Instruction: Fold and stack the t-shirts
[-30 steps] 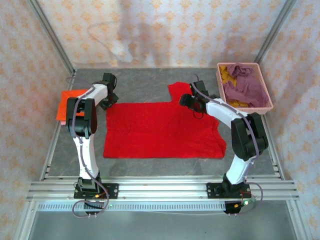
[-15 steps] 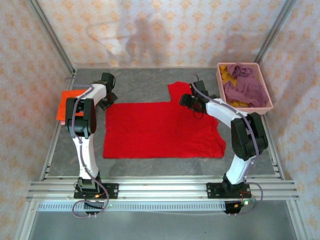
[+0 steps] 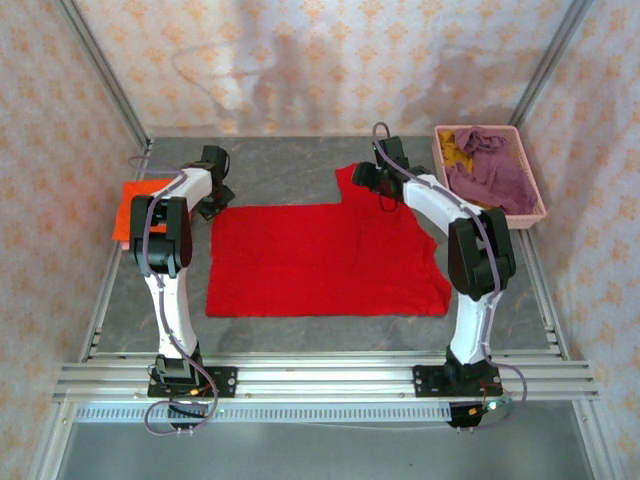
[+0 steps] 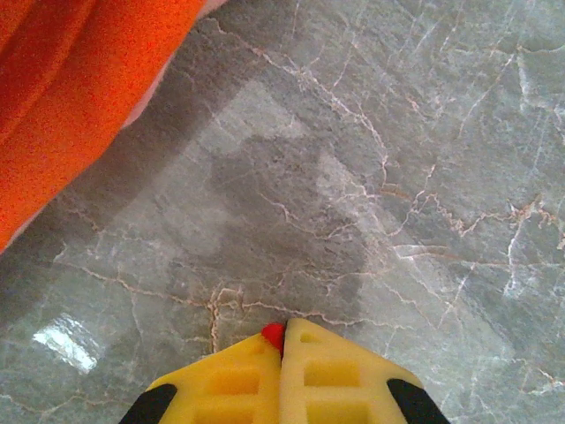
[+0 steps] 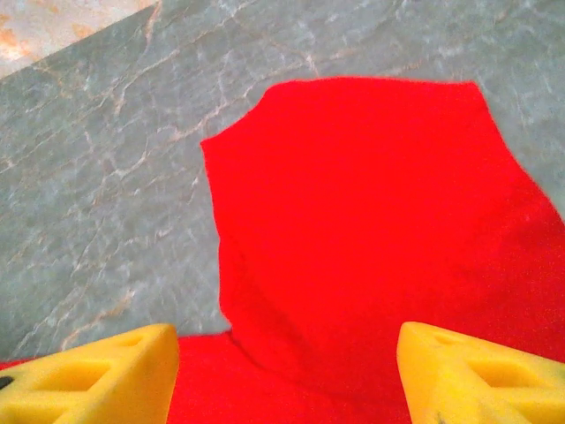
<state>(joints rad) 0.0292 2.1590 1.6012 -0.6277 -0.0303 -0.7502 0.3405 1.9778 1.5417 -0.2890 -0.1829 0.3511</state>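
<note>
Grey marbled surface (image 3: 280, 165) holds the red t-shirt (image 3: 320, 262) spread flat centrally, left hand (image 4: 282, 329) reaching low to its far-left corner, pinched on red cloth, right hand (image 5: 287, 343) poised wide above the far sleeve (image 5: 353, 177).

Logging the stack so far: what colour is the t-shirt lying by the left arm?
That t-shirt is bright orange; the top external view shows it best.

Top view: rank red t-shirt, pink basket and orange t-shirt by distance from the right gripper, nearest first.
From the right gripper:
1. red t-shirt: directly beneath it, at the far sleeve.
2. pink basket: off to its right, at the table's far right corner.
3. orange t-shirt: across the table, at the left edge.
</note>
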